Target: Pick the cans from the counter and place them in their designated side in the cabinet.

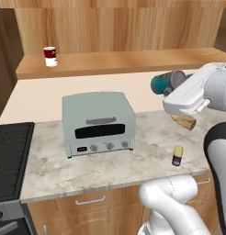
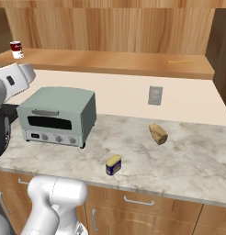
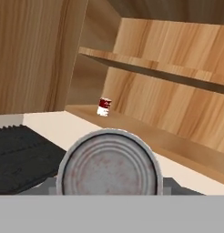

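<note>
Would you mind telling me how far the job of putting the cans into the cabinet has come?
Done: one can stands in the cabinet, the red-and-white one at its left end. In hand: the teal can is off the counter, held on its side in the gripper between its jaws, silvery end towards the hand camera. Left: shelve it, then fetch the dark blue can near the counter's front edge.

Two base views flanking the counter [image 1: 110,170], both facing the cabinet [image 2: 115,62]; hand view close behind teal can [image 3: 109,166].

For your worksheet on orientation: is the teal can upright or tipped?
Tipped: the teal can lies sideways in the end effector, silvery end facing outward.
</note>
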Tool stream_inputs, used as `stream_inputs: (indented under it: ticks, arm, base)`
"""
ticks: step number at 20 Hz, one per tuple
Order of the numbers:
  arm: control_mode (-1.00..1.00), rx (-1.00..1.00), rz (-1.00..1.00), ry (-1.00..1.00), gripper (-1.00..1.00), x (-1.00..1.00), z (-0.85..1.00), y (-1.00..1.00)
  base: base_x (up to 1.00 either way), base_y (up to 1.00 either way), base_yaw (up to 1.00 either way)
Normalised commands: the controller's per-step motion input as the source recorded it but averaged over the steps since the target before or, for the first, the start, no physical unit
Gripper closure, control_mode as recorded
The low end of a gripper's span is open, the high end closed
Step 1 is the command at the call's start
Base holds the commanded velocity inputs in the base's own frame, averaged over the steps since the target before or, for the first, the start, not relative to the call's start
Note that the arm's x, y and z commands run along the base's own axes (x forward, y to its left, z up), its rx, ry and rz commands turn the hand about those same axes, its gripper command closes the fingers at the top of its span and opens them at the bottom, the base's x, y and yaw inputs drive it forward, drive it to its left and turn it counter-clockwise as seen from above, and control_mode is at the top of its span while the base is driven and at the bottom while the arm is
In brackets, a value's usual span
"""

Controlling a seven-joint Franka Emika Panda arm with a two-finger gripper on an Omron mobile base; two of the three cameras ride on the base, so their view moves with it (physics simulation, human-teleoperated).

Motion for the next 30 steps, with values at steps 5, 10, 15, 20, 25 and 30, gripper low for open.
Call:
stream_inputs:
  ticks: [5, 10, 15, 20, 25, 30]
  arm:
    - [-1.00, 0.01, 0.00, 0.00, 1.00, 0.31, 0.00, 0.12]
    - [-1.00, 0.02, 0.00, 0.00, 1.00, 0.25, 0.00, 0.13]
    - [-1.00, 0.02, 0.00, 0.00, 1.00, 0.20, 0.02, 0.11]
    - [-1.00, 0.04, 0.01, 0.05, 1.00, 0.16, 0.12, 0.03]
    - [-1.00, 0.04, 0.02, 0.06, 1.00, 0.17, 0.08, 0.00]
    - [-1.00, 0.02, 0.02, 0.04, 1.00, 0.19, 0.00, 0.01]
  base:
    - [0.00, 0.00, 0.00]
    - [0.00, 0.00, 0.00]
    - [0.00, 0.00, 0.00]
    - [0.00, 0.00, 0.00]
    - [0.00, 0.00, 0.00]
    - [0.00, 0.00, 0.00]
